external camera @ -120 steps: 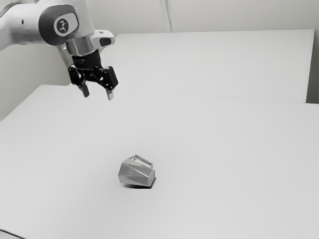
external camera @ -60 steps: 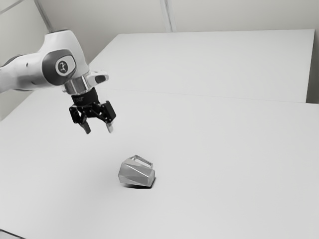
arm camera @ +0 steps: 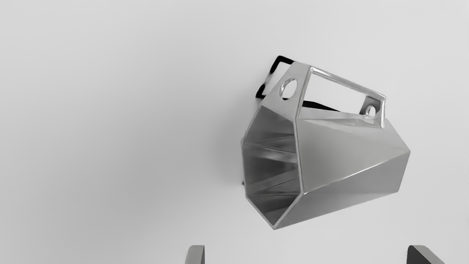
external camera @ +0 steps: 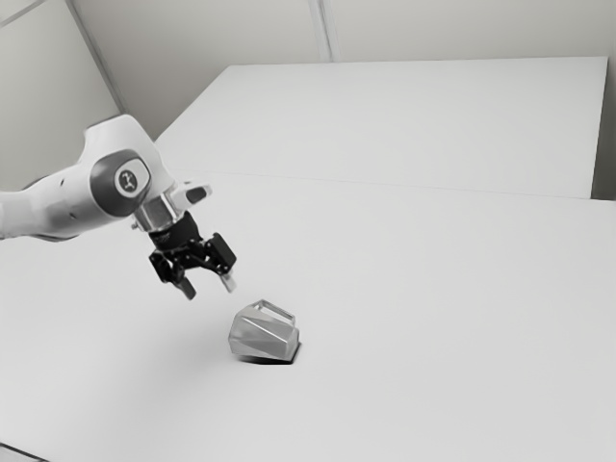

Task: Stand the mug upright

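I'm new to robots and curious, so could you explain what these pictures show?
The machine is a white and grey robot arm ending in a black two-finger gripper. The exterior view comes from a camera at the arm's side; the wrist view comes from one on the arm itself, with its fingertips at the bottom edge. On the plain white table a grey, metallic-looking, many-sided mug with an angular handle lies on its side. Nothing is held: the fingers stand apart, clear of the mug.
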Action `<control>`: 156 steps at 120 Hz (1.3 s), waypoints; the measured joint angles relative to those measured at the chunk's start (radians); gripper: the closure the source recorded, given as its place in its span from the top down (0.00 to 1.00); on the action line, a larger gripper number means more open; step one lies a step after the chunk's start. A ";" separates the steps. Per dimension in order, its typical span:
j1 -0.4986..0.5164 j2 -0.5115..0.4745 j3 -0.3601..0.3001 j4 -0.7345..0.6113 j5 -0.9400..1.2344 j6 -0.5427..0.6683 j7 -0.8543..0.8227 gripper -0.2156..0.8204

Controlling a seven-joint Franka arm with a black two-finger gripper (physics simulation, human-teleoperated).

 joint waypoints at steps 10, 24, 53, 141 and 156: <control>0.000 0.000 0.001 -0.038 -0.051 0.034 0.027 0.79; 0.000 0.001 0.001 -0.089 -0.125 0.080 0.071 0.79; 0.005 0.010 0.003 -0.126 -0.273 0.144 0.173 0.79; 0.013 0.042 0.003 -0.240 -0.755 0.196 0.547 0.79; 0.014 0.048 0.003 -0.270 -0.835 0.188 0.611 0.75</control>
